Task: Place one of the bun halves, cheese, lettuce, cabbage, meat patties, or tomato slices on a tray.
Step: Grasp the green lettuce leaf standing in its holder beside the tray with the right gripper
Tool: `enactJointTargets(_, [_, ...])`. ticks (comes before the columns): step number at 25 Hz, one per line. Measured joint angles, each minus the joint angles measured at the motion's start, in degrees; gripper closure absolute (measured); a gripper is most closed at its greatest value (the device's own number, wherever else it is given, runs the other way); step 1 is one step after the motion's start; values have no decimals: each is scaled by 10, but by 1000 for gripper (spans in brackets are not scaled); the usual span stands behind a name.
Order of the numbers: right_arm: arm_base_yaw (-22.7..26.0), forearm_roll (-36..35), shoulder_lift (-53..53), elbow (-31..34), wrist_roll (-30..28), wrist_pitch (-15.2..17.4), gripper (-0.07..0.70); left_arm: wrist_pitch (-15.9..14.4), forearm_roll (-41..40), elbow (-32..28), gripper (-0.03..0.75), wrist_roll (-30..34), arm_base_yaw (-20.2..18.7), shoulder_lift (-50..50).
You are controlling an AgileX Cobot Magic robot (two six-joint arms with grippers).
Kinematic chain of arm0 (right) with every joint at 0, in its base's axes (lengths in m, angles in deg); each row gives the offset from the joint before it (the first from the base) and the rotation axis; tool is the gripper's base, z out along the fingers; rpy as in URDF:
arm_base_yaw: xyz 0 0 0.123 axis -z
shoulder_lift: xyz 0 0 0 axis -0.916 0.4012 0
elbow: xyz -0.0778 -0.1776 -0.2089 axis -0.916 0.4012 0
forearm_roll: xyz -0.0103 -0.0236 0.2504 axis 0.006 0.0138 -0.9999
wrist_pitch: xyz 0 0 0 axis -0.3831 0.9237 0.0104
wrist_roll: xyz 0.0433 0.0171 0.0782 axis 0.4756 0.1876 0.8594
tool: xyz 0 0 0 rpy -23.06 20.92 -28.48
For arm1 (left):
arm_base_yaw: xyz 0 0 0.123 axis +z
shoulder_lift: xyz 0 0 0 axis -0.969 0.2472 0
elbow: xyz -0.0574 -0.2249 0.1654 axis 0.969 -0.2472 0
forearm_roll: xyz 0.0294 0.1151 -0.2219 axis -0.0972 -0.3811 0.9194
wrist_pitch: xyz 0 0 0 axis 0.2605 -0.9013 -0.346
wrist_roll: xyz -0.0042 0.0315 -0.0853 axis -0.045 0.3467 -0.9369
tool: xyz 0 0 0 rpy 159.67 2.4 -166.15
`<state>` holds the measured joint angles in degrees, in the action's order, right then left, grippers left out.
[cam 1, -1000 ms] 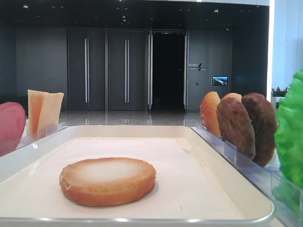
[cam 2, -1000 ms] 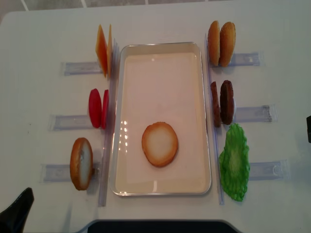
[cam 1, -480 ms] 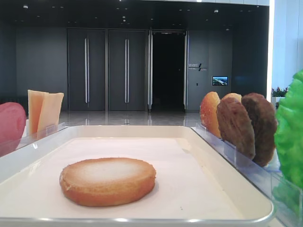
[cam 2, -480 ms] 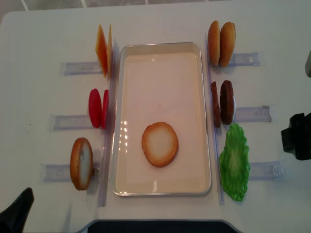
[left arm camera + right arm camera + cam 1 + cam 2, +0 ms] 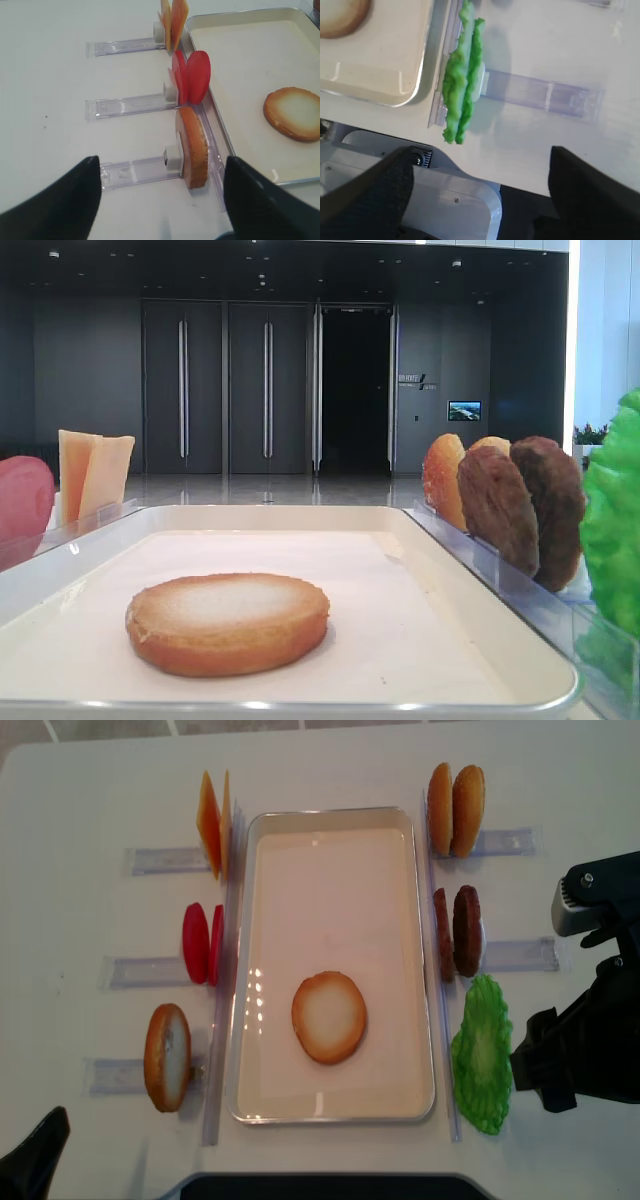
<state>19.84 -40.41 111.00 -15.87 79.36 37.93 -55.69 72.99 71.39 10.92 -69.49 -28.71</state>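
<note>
One bun half [image 5: 329,1016] lies flat in the cream tray [image 5: 340,820]. The lettuce [image 5: 482,1055] stands in its rack just right of the tray, and shows edge-on in the right wrist view [image 5: 463,85]. My right gripper [image 5: 545,1062] hangs to the right of it, apart from it, open and empty [image 5: 480,200]. My left gripper [image 5: 162,205] is open and empty at the front left, short of the upright bun half [image 5: 194,147]. Tomato slices [image 5: 202,942], cheese [image 5: 213,823] and meat patties [image 5: 458,930] stand in racks.
Two more bun halves [image 5: 456,810] stand in the far right rack. Clear plastic racks [image 5: 520,955] stick out on both sides of the tray. The robot's white base [image 5: 445,200] lies under the table's near edge.
My right arm has come in from the right edge and now hangs beside the lettuce. The left gripper and the food have not moved.
</note>
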Motion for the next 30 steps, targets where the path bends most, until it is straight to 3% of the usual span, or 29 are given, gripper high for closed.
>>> enactJointTargets(8, [-15,5,11,0,22,-38,74,0,0,0,136,0,0,0])
enactJointTargets(15, [-15,8,95,-1,-1,-71,74,0,2,0,136,0,0,0])
enactJointTargets(22, [-14,13,170,-39,-37,-81,74,0,4,0,136,0,0,0])
enactJointTargets(30, [21,16,194,-46,-70,-84,74,0,4,0,136,0,0,0])
